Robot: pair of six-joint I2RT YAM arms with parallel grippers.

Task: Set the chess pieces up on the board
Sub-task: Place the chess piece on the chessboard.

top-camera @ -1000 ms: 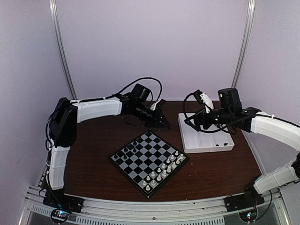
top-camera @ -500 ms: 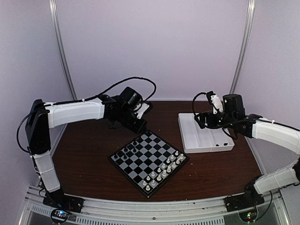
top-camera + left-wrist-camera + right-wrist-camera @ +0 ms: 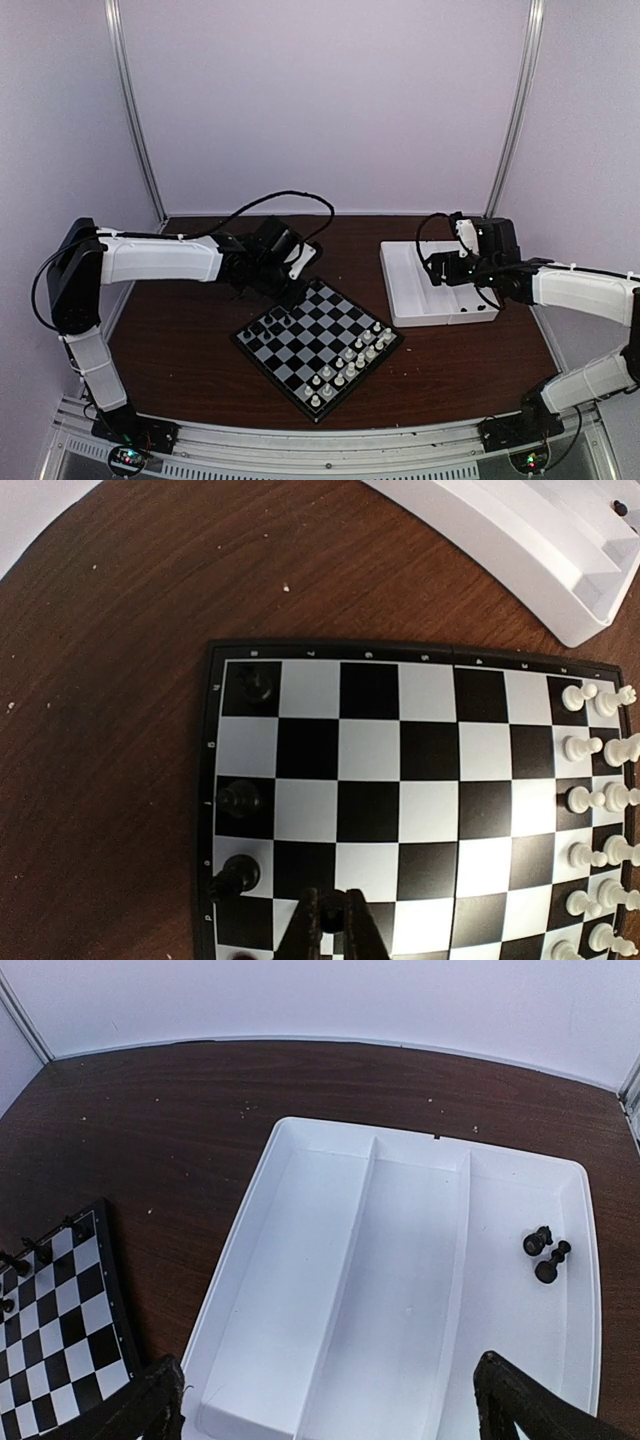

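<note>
The board (image 3: 318,343) lies mid-table, with white chessmen along its near-right side. Several black chess pieces (image 3: 272,325) stand at its left corner; in the left wrist view three of them (image 3: 242,798) line the board's (image 3: 400,750) left edge. My left gripper (image 3: 335,920) hovers low over that edge, shut on a small black chess piece (image 3: 332,914) pinched between its fingertips. My right gripper (image 3: 335,1410) hangs wide open above the tray with nothing between its fingers. Two black chess pieces (image 3: 545,1252) lie in the tray's right compartment.
The white compartment tray (image 3: 405,300) sits right of the board, its left and middle compartments (image 3: 300,1290) bare. White chessmen (image 3: 595,800) fill two rows on the board's right side. Dark wooden table (image 3: 190,340) surrounds both.
My left arm has swung left and lowered to the board's far-left corner, still shut. My right gripper has opened fully and shifted right, lower over the tray.
</note>
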